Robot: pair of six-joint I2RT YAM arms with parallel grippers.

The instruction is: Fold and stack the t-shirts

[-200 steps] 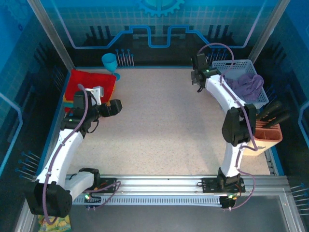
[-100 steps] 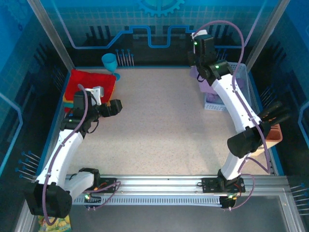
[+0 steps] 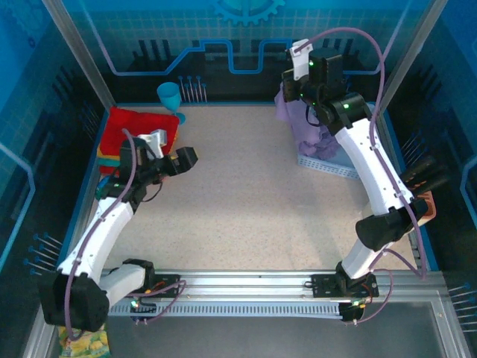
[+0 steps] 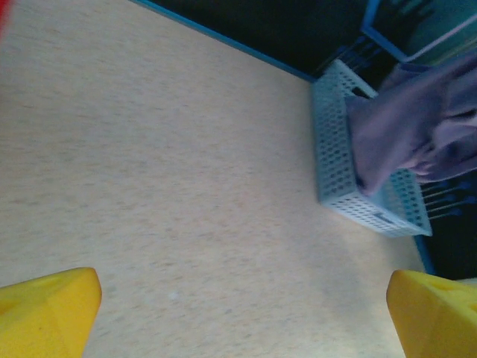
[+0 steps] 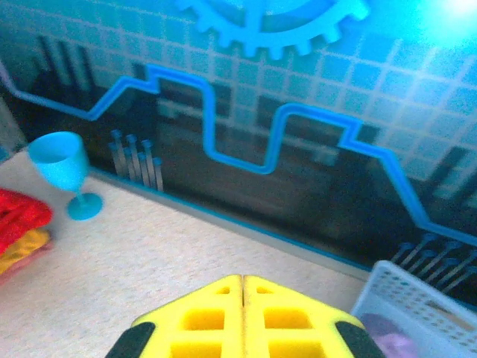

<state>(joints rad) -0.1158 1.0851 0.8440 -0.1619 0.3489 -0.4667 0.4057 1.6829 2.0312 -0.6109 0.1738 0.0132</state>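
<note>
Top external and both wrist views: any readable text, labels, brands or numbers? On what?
No text can be read in these views.
lavender t-shirt: bunched up, no print shows.
back panel: gear and line graphic, no letters or numbers.
basket: plain lattice, no label that can be made out.
yellow patterned item by the left arm's base: print too blurred to read.

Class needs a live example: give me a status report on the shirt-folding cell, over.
Left gripper open over table. Right gripper shut on lavender t-shirt, which hangs partly out of basket. Basket rim may snag it.
</note>
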